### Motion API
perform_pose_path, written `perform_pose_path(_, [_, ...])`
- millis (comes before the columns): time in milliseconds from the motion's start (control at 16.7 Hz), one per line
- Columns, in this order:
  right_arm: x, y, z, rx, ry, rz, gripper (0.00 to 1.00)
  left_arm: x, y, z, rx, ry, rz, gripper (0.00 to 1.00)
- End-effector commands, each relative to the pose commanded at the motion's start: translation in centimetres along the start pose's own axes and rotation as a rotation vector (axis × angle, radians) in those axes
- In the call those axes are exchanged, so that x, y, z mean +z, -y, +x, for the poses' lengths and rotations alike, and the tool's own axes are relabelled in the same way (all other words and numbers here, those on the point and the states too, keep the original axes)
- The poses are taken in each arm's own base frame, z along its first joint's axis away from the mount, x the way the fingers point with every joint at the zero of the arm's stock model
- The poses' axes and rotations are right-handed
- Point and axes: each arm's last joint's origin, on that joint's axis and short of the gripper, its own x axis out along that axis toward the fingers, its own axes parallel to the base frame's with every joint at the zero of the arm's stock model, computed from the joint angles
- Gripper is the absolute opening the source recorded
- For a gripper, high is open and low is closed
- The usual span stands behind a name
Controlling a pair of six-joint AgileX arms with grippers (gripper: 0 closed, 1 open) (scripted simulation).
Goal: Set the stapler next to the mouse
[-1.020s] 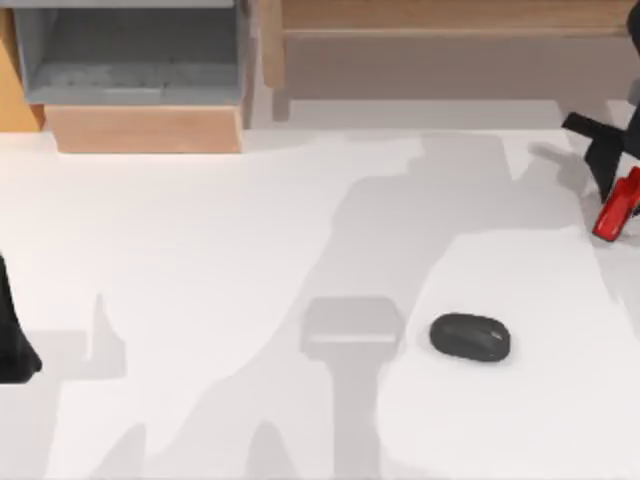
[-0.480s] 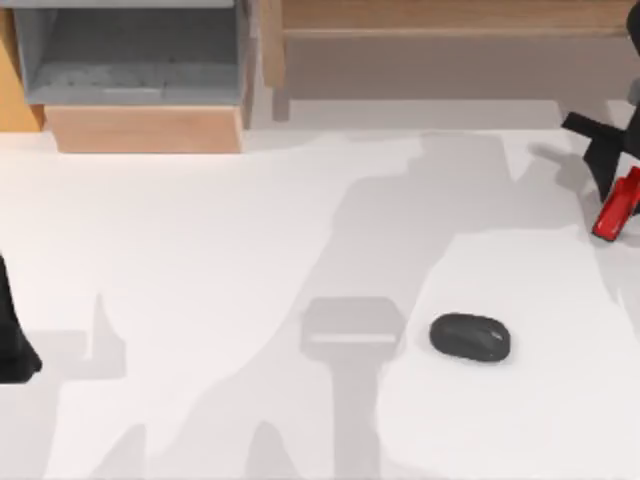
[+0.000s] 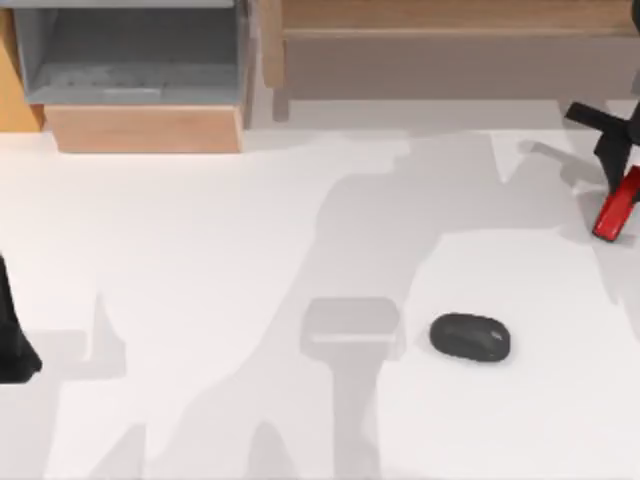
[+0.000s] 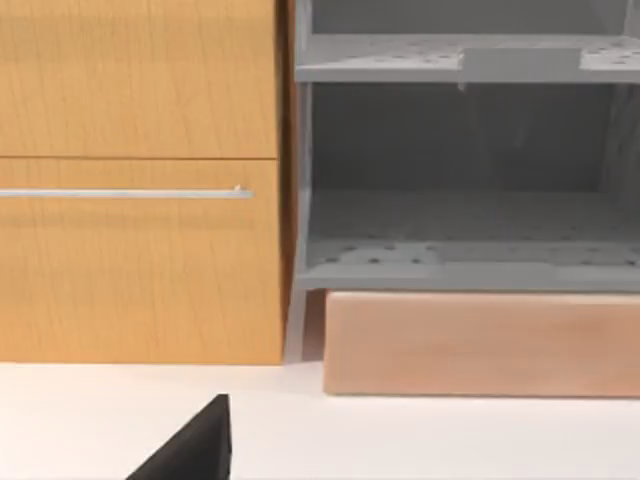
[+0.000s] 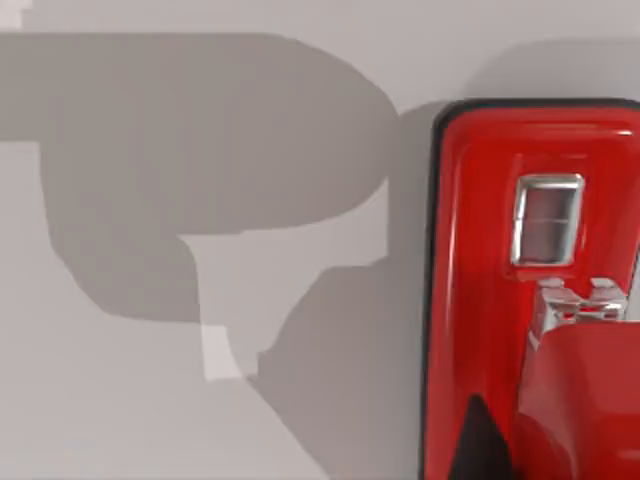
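Note:
The red stapler [image 3: 613,215] lies on the white table [image 3: 200,250] at the far right edge. In the right wrist view the stapler [image 5: 500,300] appears close up, glossy, with a metal plate on top. My right gripper [image 3: 612,160] is down at its far end, closed and holding it; one dark fingertip [image 5: 478,445] shows against the red body. The dark oval mouse [image 3: 470,337] rests right of centre, well apart from the stapler. My left gripper [image 3: 12,340] is parked at the left edge.
A wooden cabinet with a grey open shelf [image 3: 130,60] and a wooden block [image 3: 145,128] stand at the back left, and the left wrist view faces that shelf [image 4: 460,230]. A wooden bench [image 3: 450,20] runs along the back right.
My right gripper has shifted slightly to the right and toward the back and closed on the stapler. The stapler, the mouse and the left arm have stayed put.

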Motion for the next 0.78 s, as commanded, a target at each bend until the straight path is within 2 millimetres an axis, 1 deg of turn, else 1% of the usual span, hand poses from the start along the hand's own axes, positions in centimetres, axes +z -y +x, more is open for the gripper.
perform_pose_path(240, [0.0, 0.0, -1.3, -0.001, -0.002, 0.000, 0.00, 0.0, 0.0, 0.0, 0.000, 0.000, 0.000, 1.00])
perform_pose_path(540, [0.0, 0.0, -1.0, -0.003, -0.006, 0.002, 0.00, 0.0, 0.0, 0.0, 0.000, 0.000, 0.000, 1.00])
perform_pose_path(660, [-0.3, -0.4, -2.6, 0.013, 0.011, -0.011, 0.00, 0.0, 0.0, 0.0, 0.000, 0.000, 0.000, 1.00])
perform_pose_path(780, [-0.9, -0.9, -4.7, 0.028, 0.029, -0.030, 0.00, 0.0, 0.0, 0.0, 0.000, 0.000, 0.000, 1.00])
